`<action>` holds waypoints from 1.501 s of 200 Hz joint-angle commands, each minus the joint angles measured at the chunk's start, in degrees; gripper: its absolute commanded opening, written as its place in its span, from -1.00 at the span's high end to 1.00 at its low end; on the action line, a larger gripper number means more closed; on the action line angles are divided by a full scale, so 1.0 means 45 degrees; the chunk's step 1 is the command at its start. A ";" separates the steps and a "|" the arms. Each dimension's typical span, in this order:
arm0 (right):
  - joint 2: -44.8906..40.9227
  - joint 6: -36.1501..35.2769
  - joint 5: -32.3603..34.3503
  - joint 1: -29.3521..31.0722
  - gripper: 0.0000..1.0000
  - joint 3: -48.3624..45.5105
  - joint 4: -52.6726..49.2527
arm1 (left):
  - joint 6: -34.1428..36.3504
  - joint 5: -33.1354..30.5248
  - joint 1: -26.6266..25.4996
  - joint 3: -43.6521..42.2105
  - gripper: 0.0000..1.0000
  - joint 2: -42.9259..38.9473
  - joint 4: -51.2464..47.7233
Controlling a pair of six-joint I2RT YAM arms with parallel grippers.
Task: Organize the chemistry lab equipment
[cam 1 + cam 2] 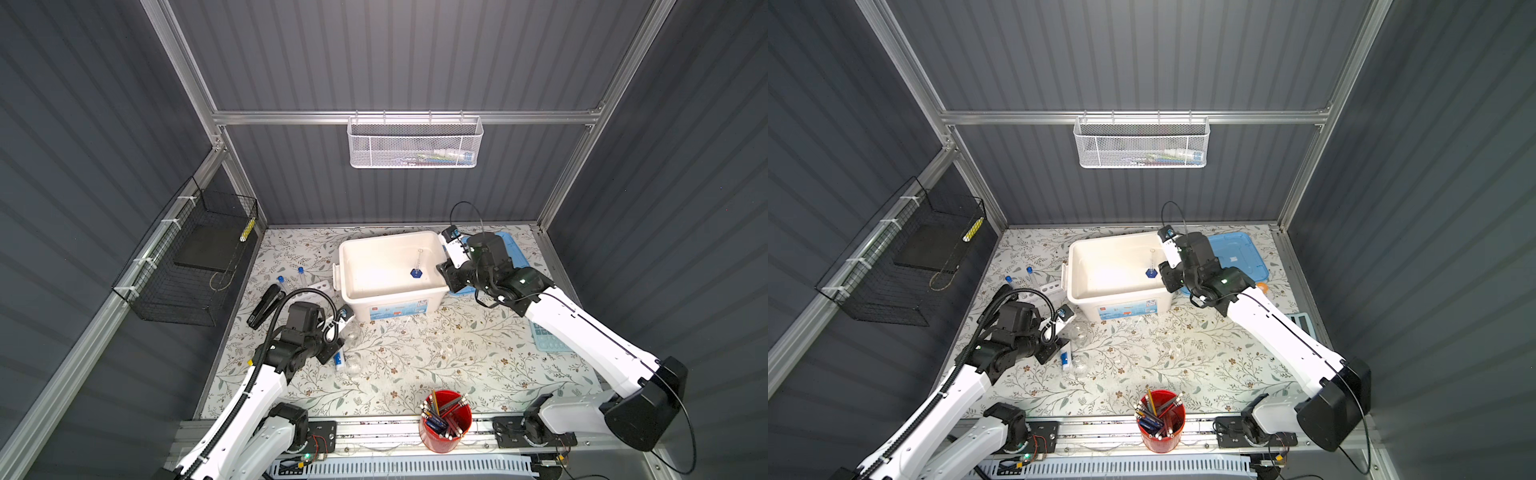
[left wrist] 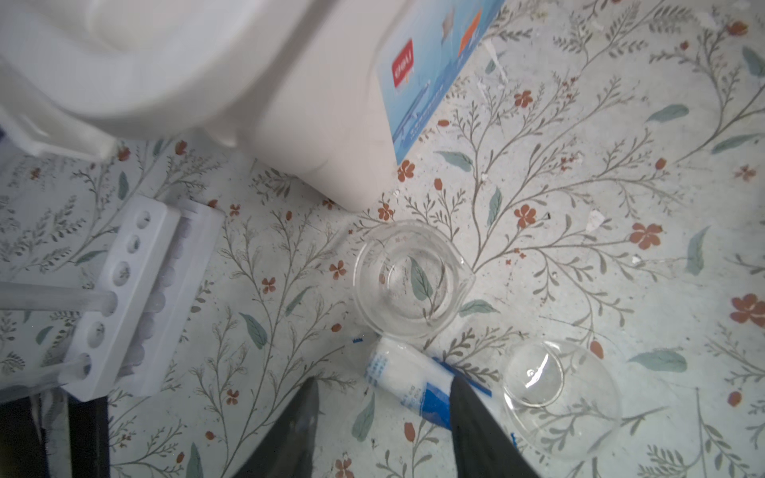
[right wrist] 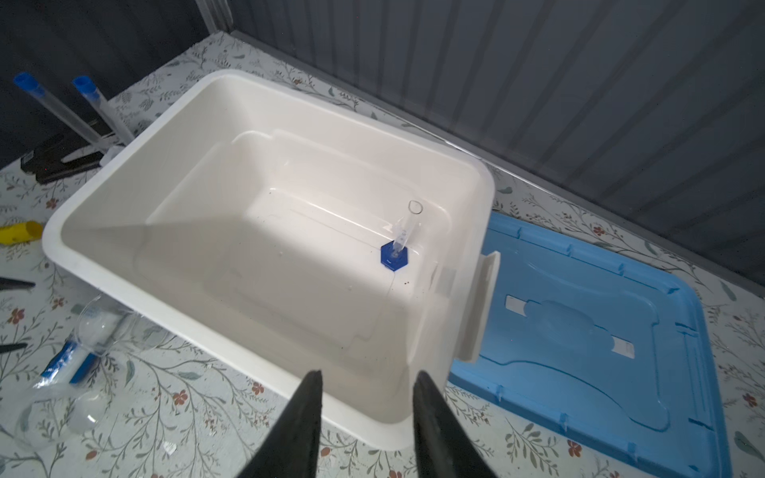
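Left tool [image 2: 383, 380] stands open over a blue-printed packet [image 2: 389, 368], right tool [image 3: 367, 372] open above the white bin [image 3: 186, 165].

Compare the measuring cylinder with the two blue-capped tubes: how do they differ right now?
Place: the measuring cylinder stands inside the white bin; the blue-capped tubes stand outside it in a white rack.
Blue part: the cylinder has a hexagonal foot at the bottom; the tubes have caps on top.
Mouth: the cylinder is open; the tubes are closed.
Shared: slim, clear, roughly upright.
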 commanded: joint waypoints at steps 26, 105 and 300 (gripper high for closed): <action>0.0099 0.1343 -0.0817 0.1803 0.16 0.0577 -0.1505 | -0.1400 0.0358 -0.0011 0.0494 -0.04 -0.1835 0.0052; 0.2299 0.4185 -0.2307 0.3859 0.17 -0.0092 -0.0163 | -0.3334 0.0039 0.0380 0.0592 -0.07 -0.1491 0.0374; 0.6870 0.4468 -0.3959 0.4195 0.15 0.3892 0.0930 | -0.2872 0.0176 0.0380 0.0191 -0.04 -0.1922 0.0307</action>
